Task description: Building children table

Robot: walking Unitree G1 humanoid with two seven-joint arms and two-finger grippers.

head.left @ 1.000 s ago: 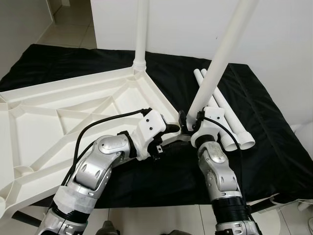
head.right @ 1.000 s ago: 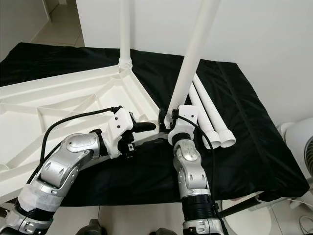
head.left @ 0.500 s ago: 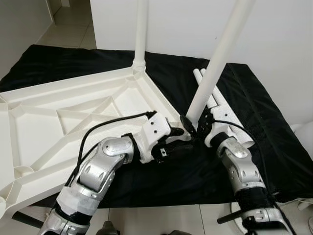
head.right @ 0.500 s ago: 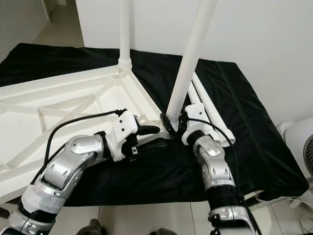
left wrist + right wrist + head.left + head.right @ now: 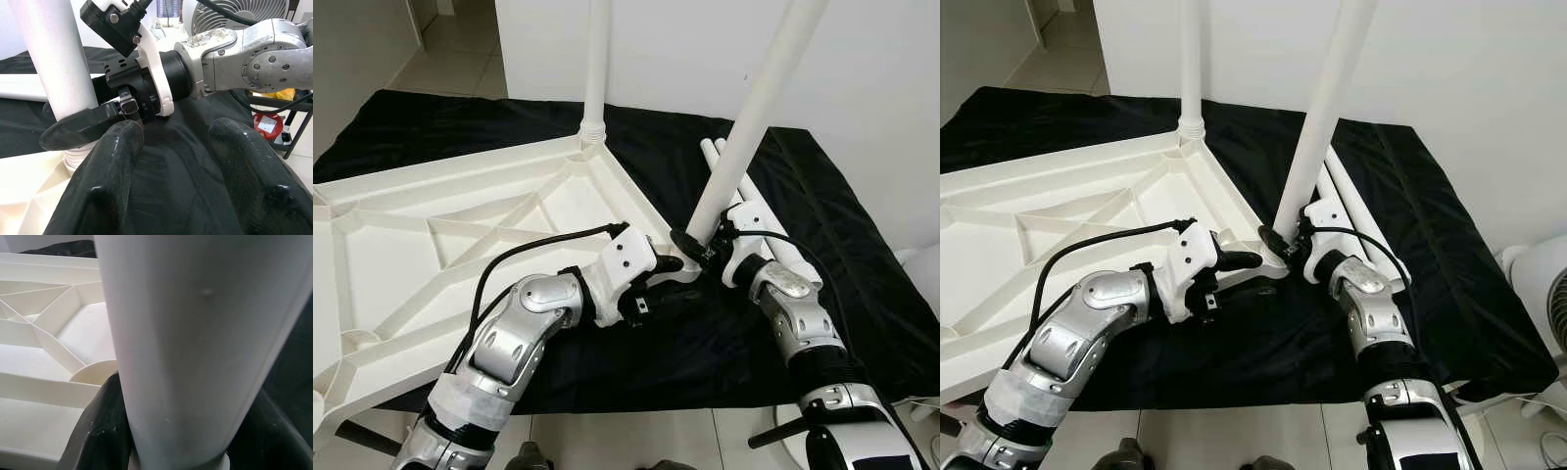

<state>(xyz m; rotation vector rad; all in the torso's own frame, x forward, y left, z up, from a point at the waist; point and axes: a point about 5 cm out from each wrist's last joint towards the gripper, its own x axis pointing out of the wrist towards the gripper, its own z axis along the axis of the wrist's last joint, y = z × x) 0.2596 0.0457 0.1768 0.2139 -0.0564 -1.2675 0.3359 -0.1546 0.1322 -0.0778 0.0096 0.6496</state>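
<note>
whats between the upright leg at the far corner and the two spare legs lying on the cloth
The upright leg held by the right pincer at the tabletop corner, seen in both eye views.

Both upright table legs (image 5: 766, 103) cut off above.

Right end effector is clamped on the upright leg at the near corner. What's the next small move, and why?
Probably turn the leg further with the right end effector to screw it in: it already stands upright, just as the far leg stands straight in the tabletop. The open left end effector sits beside the corner.
</note>
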